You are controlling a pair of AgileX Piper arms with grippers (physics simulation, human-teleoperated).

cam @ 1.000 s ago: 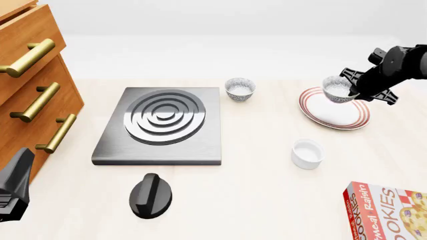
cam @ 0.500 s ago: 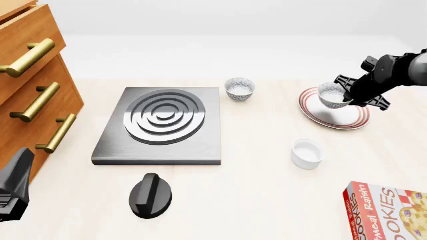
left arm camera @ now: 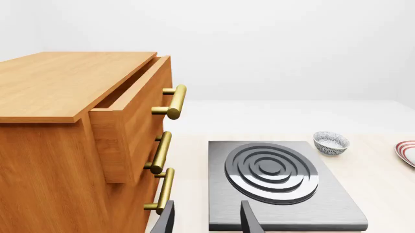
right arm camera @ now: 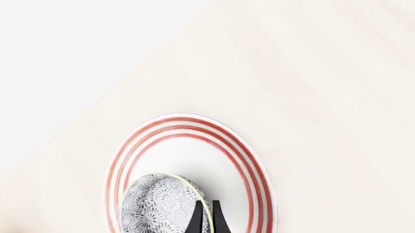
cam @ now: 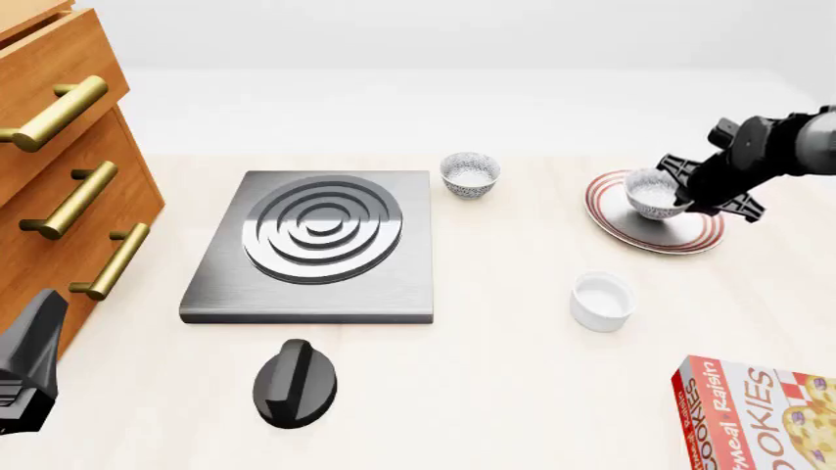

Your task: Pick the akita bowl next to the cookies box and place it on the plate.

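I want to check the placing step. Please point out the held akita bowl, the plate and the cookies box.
akita bowl [cam: 652, 189]: front view, on its pale inside.
plate [cam: 684, 239]: front view, on its red-ringed near rim.
cookies box [cam: 754, 412]: front view, on its red printed top face.

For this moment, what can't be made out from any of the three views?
- Whether the held bowl touches the plate: its foot is hidden by its own body in the front view and cut off by the edge in the right wrist view.
- The cookie box: cut off at the front view's corner.
- The left gripper: mostly out of frame.
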